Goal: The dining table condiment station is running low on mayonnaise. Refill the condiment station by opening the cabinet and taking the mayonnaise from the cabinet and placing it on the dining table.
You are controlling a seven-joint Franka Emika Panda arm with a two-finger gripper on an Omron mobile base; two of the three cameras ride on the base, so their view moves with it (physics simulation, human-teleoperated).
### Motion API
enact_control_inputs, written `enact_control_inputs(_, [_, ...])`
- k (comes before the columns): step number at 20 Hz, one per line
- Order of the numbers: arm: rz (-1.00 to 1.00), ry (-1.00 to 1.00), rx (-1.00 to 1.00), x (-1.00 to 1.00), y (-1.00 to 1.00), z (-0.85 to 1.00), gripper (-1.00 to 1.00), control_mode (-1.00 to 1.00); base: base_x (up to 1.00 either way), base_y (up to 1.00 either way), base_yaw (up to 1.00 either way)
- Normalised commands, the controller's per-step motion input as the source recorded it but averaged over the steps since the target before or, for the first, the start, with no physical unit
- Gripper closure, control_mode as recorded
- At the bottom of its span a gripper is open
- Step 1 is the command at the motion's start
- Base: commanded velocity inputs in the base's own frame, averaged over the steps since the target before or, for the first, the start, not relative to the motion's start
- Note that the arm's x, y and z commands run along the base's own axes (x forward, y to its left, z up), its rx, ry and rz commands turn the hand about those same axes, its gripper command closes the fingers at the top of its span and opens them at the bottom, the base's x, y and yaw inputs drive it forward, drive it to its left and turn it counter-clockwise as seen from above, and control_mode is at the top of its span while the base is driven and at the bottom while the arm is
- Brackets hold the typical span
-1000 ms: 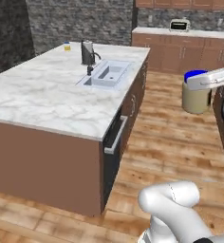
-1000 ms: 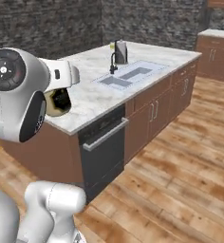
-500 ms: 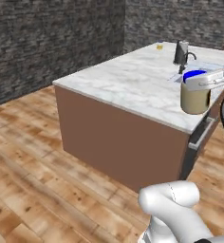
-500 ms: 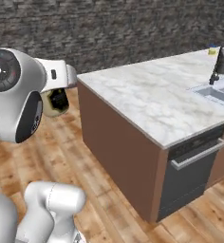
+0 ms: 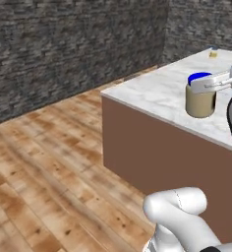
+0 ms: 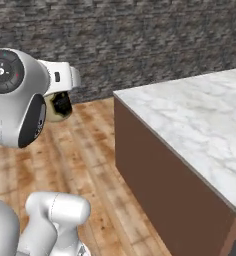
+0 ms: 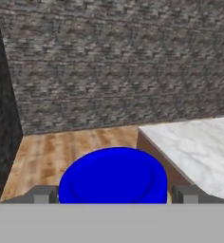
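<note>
The mayonnaise [image 5: 200, 101], a beige jar with a blue lid, hangs in the air in my gripper [image 5: 210, 83], which is shut on its upper part. In the hand view the blue lid [image 7: 113, 178] sits between the two fingertips [image 7: 42, 194]. From the right base view a sliver of the jar [image 6: 57, 107] peeks out behind the arm's big joint. The dining table [image 5: 155, 91] with its white marble top [image 6: 200, 120] lies to the right, its near corner [image 7: 149, 133] just ahead of the jar. The cabinet is out of view.
A small yellow jar [image 5: 213, 54] stands far back on the marble top. A dark stone wall [image 5: 73, 44] runs across the back. Wooden floor [image 5: 49, 167] stretches to the left of the island's brown side [image 6: 155, 175].
The whole picture has swung as the base turned: sink and faucet have slid out to the right, and the island's end corner and stone wall have come in. The jar stays gripped.
</note>
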Motion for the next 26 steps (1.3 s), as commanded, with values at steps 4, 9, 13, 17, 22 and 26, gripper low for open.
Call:
enact_control_inputs(4, [0.0,0.0,0.0,0.0,0.0,0.0,1.0,1.0,1.0,0.81,0.17])
enact_control_inputs(9, [0.0,0.0,0.0,0.0,0.0,0.0,1.0,1.0,1.0,0.8,0.04])
enact_control_inputs(13, [0.0,0.0,0.0,0.0,0.0,0.0,1.0,1.0,1.0,0.99,-0.15])
enact_control_inputs(17, [0.0,0.0,0.0,0.0,0.0,0.0,1.0,1.0,1.0,1.0,-0.37])
enact_control_inputs(22, [0.0,0.0,0.0,0.0,0.0,0.0,1.0,1.0,1.0,1.0,-0.5])
enact_control_inputs(26, [0.0,0.0,0.0,0.0,0.0,0.0,1.0,1.0,1.0,1.0,-0.54])
